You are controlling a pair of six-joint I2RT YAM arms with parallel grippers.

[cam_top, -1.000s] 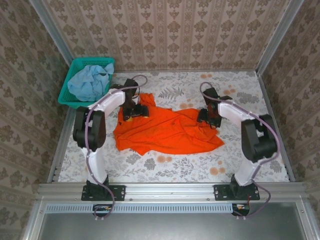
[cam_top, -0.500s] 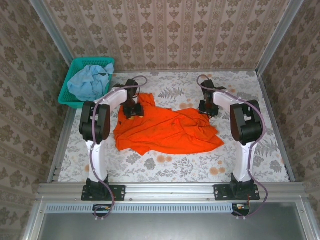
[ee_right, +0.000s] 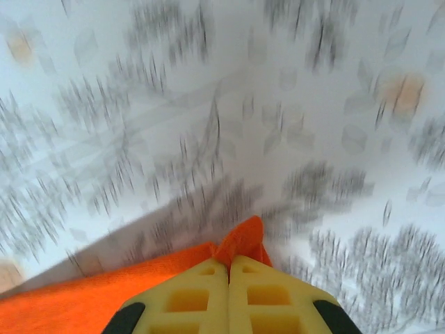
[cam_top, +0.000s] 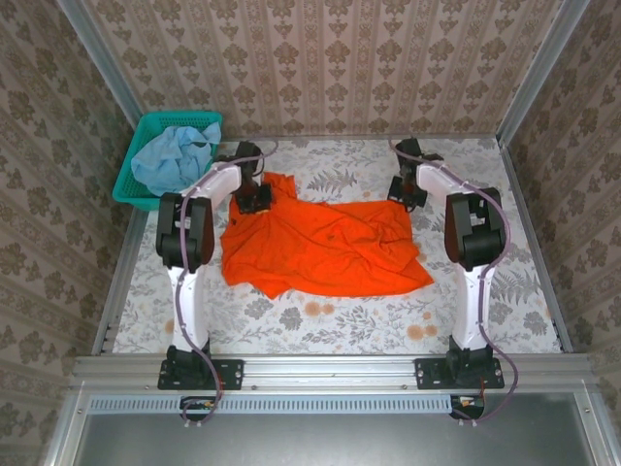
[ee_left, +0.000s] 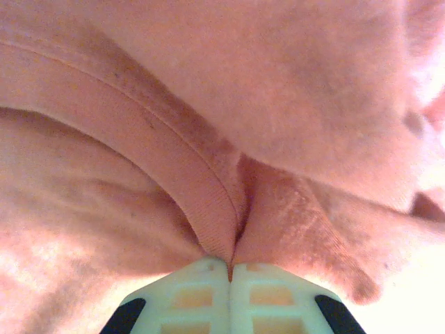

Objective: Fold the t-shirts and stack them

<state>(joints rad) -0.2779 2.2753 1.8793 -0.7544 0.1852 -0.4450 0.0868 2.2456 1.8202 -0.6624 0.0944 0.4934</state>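
Note:
The orange t-shirt (cam_top: 320,245) lies spread and rumpled across the middle of the table. My left gripper (cam_top: 256,197) is shut on its far left corner, where a ribbed hem (ee_left: 188,188) bunches between the pale fingers (ee_left: 201,292). My right gripper (cam_top: 404,194) is shut on the far right corner, and a small orange tip (ee_right: 243,240) pokes out past the yellow fingers (ee_right: 264,292). The pale sky-blue t-shirt (cam_top: 173,158) sits crumpled in the teal basket (cam_top: 133,184) at the far left.
The table wears a white cloth with grey and orange flowers (cam_top: 485,291). Patterned walls close in the back and both sides. A metal rail (cam_top: 330,367) runs along the near edge by the arm bases.
Both grippers have moved toward the back wall with the shirt's far corners in them. The far edge of the orange shirt is now stretched straighter and wider.

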